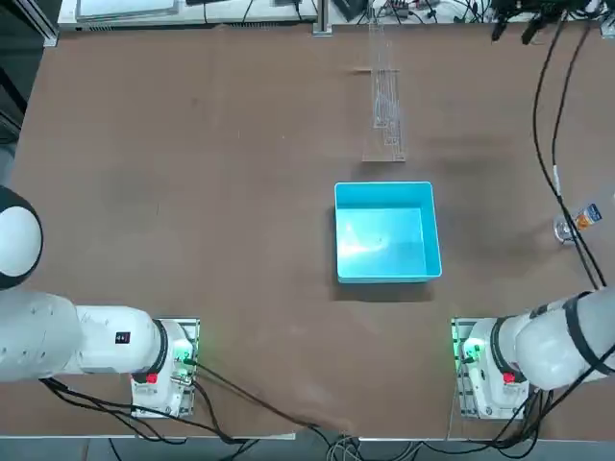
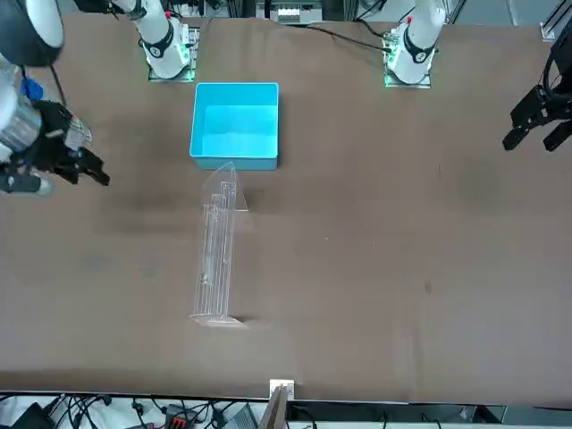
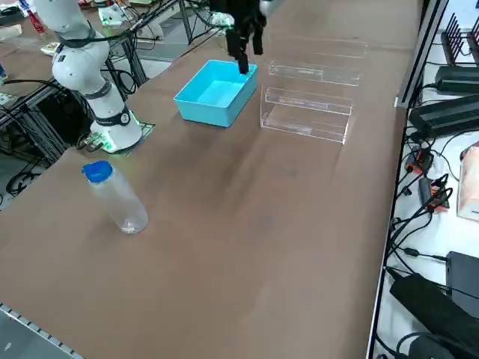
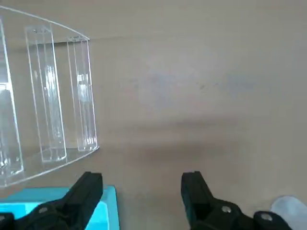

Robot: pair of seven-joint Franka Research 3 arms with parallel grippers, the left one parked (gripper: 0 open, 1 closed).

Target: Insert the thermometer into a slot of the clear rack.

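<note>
Right wrist view: the right hand (image 4: 143, 175) is seen open, its fingers spread wide; nothing is gripped. Right side view: the hand is held above the desk (image 3: 224, 277), near the blue bin (image 3: 213, 105); a blue-capped bottle (image 3: 120, 200) is seen well apart. Front view: the clear rack (image 2: 215, 259) is observed beside the bin. Top view: the rack is seen beyond the bin; the thermometer cannot be located in any view.

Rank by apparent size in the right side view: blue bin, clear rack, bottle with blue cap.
1. Clear rack, largest
2. Blue bin
3. Bottle with blue cap, smallest, though it looks nearer the camera
</note>
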